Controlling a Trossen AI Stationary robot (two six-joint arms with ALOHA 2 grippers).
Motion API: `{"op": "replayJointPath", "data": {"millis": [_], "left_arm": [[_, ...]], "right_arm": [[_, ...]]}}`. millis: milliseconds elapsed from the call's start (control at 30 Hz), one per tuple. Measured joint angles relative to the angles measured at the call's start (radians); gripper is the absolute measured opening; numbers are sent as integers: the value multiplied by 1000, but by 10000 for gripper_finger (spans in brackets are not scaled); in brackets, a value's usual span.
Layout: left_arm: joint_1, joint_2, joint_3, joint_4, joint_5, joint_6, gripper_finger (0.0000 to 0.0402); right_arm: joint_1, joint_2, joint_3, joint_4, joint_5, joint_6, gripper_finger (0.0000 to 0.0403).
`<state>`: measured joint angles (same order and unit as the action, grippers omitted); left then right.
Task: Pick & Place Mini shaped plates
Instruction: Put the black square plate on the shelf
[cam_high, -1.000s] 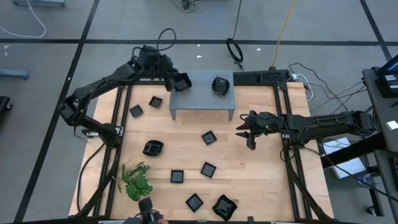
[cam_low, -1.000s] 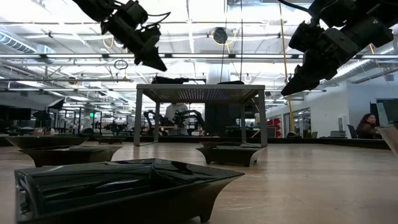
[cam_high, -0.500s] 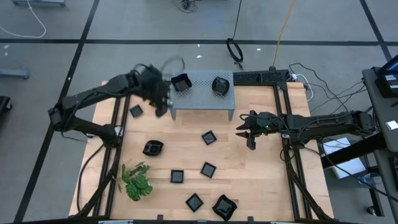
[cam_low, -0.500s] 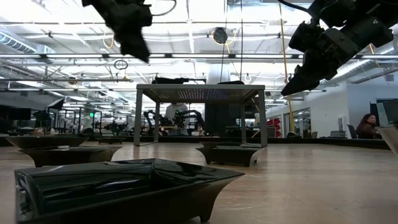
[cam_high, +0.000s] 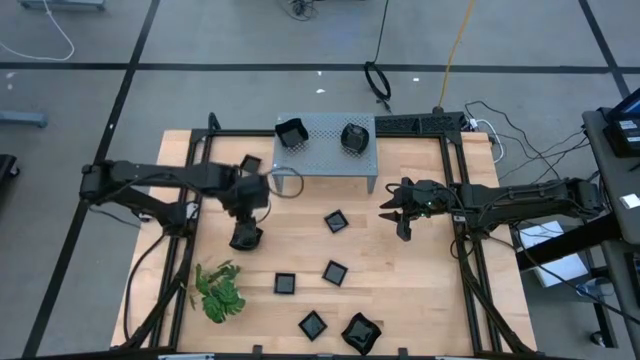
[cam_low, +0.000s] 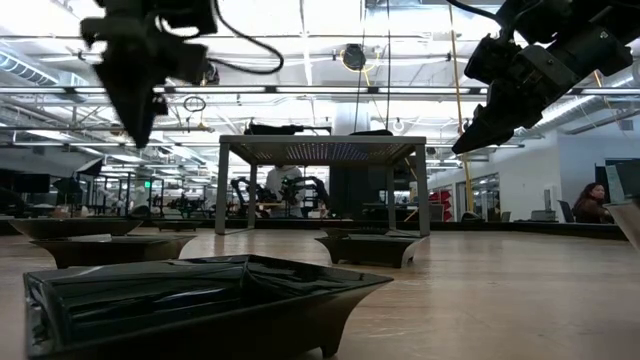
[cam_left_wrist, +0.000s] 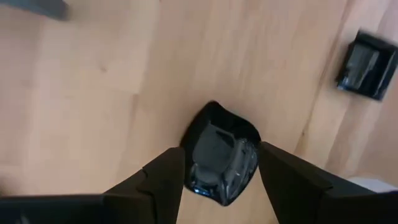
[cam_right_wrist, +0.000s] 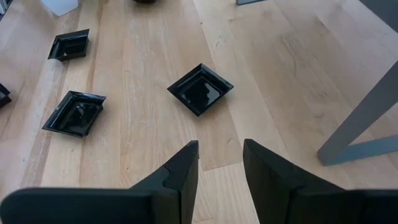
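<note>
Nearest the front edge of our table (cam_high: 420, 300) lie a wavy black plate (cam_high: 361, 333) and a square plate (cam_high: 313, 324), with a green sprig (cam_high: 220, 292) to the left. Farther in, our left gripper (cam_high: 247, 212) hangs with fingers spread, holding nothing, just above a rounded plate (cam_left_wrist: 222, 153) on the wood. Our right gripper (cam_high: 392, 210) waits above the table's right side, fingers apart and empty, near another square plate (cam_right_wrist: 200, 89). Farthest back, the grey stand (cam_high: 325, 150) carries two plates (cam_high: 292, 132).
</note>
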<state>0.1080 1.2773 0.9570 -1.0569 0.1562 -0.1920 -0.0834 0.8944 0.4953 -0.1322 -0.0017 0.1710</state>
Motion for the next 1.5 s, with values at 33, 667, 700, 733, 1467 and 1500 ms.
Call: {"op": "replayJointPath", "data": {"millis": [33,667,700,733,1467,1500], "left_arm": [[-15,-1,-29,25,0,-17,207],[-257,0,-306,336,-148,-395,207],[-270,0,-306,339,-161,-396,207],[-282,0,-306,343,-175,-396,207],[-433,68,-306,709,-315,-35,207],[-437,82,-306,751,-313,-8,207]], "right_arm": [[0,0,0,0,0,0,116],[0,0,0,0,0,0,116],[0,0,0,0,0,0,116],[0,0,0,0,0,0,116],[0,0,0,0,0,0,116],[0,0,0,0,0,0,116]]}}
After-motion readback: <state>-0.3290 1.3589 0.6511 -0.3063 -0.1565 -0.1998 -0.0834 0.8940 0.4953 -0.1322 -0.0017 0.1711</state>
